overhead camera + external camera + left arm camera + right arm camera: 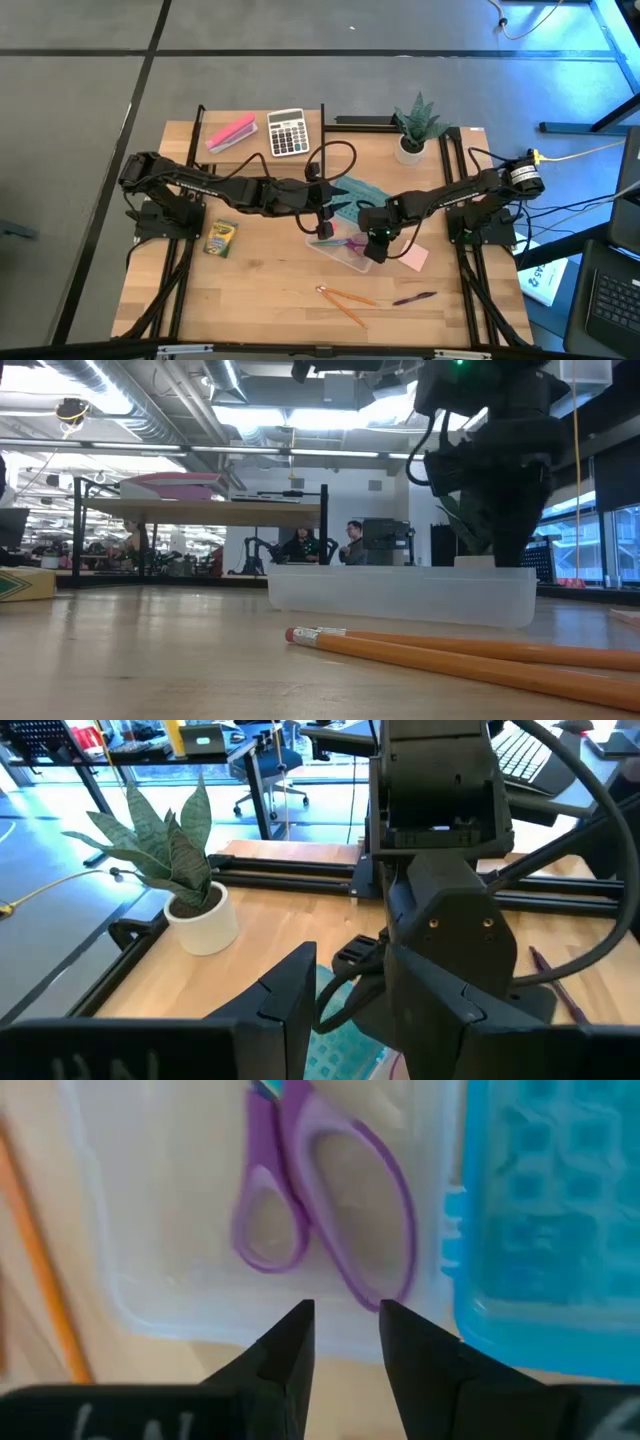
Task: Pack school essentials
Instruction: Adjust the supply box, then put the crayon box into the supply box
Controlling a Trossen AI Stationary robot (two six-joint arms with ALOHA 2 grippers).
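The right wrist view looked straight down past the right gripper [342, 1342], whose fingers stood slightly parted with nothing between them, directly above the purple-handled scissors [318, 1200] lying in the clear tray [150, 1280]; the blue lid [545, 1230] lay just beside it. That placing suggests the scissors were packed and the gripper sat clear of them. The high view showed what remained outside: the two orange pencils [345, 300] and purple pen [413, 298] well apart from the right gripper [378, 247], the square pink notepad [412, 258] just beside it, and the yellow-green crayon box [220, 238] nearer the left arm's base. The left gripper [323, 226] hung over the tray's other end; it was partly open. The low view alone showed the tray's wall height [400, 595], with the pencils [450, 655] flat on the worktop [150, 660].
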